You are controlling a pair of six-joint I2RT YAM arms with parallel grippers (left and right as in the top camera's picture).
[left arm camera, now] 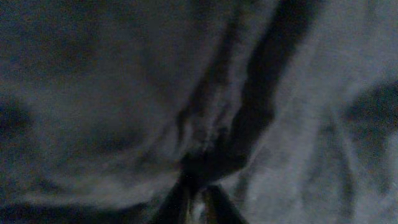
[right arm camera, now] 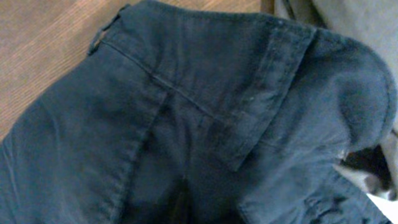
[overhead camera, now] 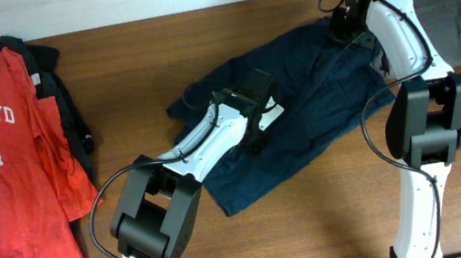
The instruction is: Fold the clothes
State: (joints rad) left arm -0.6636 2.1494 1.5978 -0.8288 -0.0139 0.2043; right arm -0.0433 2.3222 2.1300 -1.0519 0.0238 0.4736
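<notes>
A large dark navy garment (overhead camera: pixel 304 132) lies crumpled on the middle of the table. My left gripper (overhead camera: pixel 257 125) presses down into its middle. In the left wrist view the gripper (left arm camera: pixel 198 202) has its dark fingers drawn together on a bunched fold of the navy cloth (left arm camera: pixel 124 93). My right gripper (overhead camera: pixel 343 25) sits at the garment's far right corner. In the right wrist view that gripper (right arm camera: pixel 186 205) is nearly lost in the navy fabric (right arm camera: pixel 124 124), which puckers towards it beside a stitched flap. A red T-shirt (overhead camera: pixel 21 197) with white lettering lies flat at the far left.
A black garment (overhead camera: pixel 72 107) lies under the red T-shirt's far edge. A grey garment (overhead camera: pixel 455 8) is heaped at the back right, right next to the right arm, and shows at the corner of the right wrist view (right arm camera: pixel 354 18). Bare wooden table (overhead camera: pixel 320 235) runs along the front.
</notes>
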